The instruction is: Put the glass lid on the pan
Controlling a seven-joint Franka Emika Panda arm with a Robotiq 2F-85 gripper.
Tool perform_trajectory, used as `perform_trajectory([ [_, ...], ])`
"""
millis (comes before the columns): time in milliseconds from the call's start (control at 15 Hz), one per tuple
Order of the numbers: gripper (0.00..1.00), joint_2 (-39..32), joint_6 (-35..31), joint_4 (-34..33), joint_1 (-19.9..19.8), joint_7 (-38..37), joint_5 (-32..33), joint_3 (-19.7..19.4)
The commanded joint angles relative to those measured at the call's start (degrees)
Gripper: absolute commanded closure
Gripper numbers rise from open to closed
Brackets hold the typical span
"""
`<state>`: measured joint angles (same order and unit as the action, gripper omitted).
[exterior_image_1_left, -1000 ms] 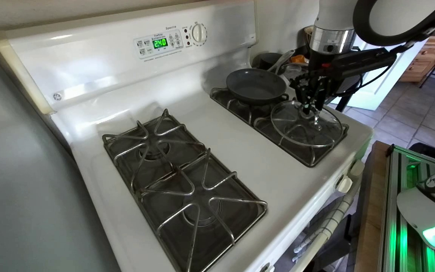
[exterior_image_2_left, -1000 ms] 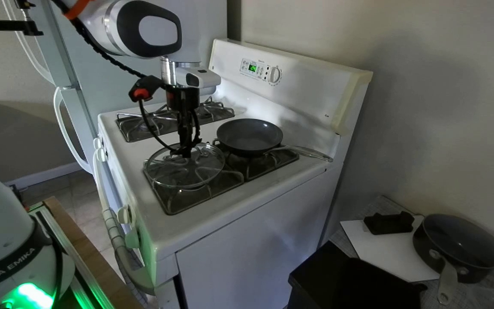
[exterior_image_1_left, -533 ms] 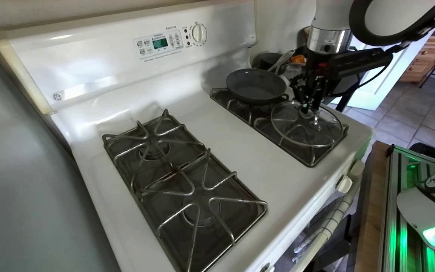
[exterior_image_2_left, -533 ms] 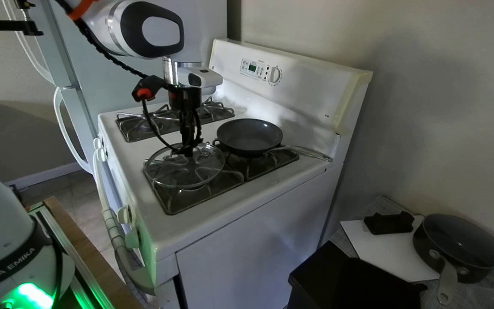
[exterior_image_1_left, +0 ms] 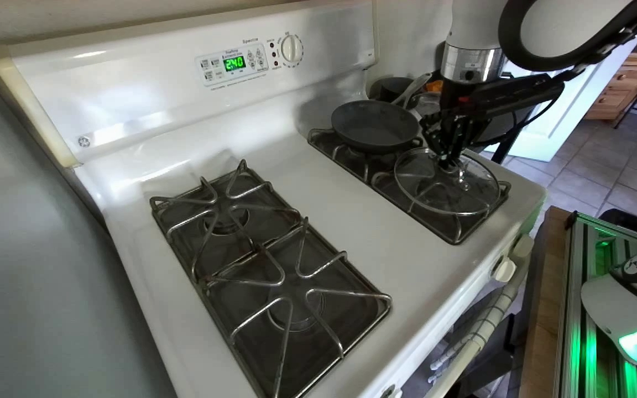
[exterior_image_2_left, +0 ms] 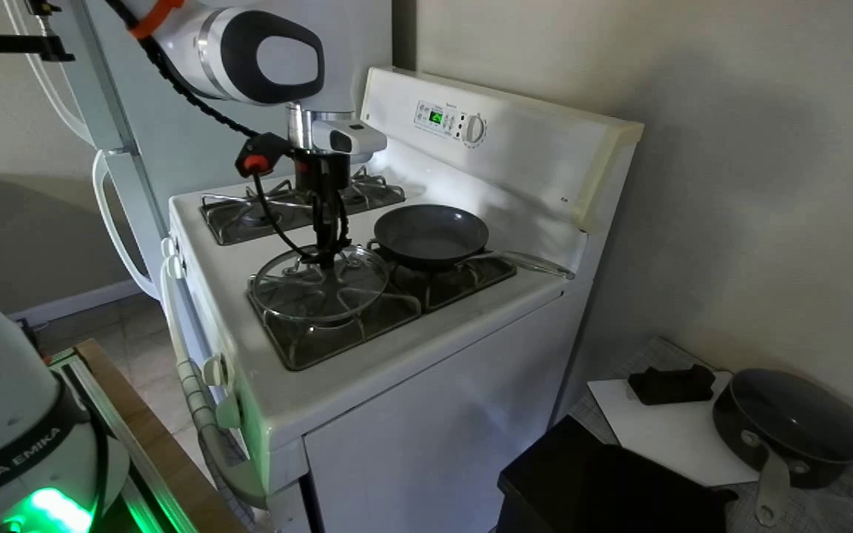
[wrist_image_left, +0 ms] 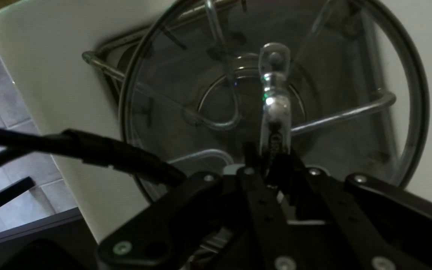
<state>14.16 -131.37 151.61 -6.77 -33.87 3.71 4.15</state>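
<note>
In an exterior view, pan [exterior_image_2_left: 432, 237] lies at 2 o'clock of glass lid [exterior_image_2_left: 315, 294], saucepan [exterior_image_2_left: 785, 426] well apart toward 3–4. Burner [exterior_image_2_left: 389, 316] under lid; contact unclear. Gripper [wrist_image_left: 270, 161] nearly closed, pinching the lid's handle [wrist_image_left: 275, 107].

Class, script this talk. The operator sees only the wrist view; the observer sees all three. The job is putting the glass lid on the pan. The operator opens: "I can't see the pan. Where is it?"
Observer: In both exterior views the pan sits on the burner next to the one under the glass lid, nearer the control panel.
Operator: Which way is it turned?
Observer: Its handle points away from the other pair of burners.
Operator: Could anything else there be mistaken for it?
Observer: Perhaps. An exterior view shows a deep dark pot with a handle of its own, off the stove, beyond its side.
</note>
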Motion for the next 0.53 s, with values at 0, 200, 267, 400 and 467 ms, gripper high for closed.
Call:
perform_trajectory([
  [0,0.98,-1.0,-0.9,-0.6,0.9,-1.3,-0.5,-0.1],
  [200,0.98,-1.1,-1.1,-0.6,0.9,-1.3,-0.4,-0.1],
  [267,0.98,-1.0,-1.1,-0.6,0.9,-1.2,-0.4,-0.1],
  [400,0.98,-0.7,-0.9,-0.5,1.0,-1.2,-0.4,-0.1],
  [467,0.98,-0.4,-0.8,-0.4,1.0,-1.0,-0.5,-0.1],
])
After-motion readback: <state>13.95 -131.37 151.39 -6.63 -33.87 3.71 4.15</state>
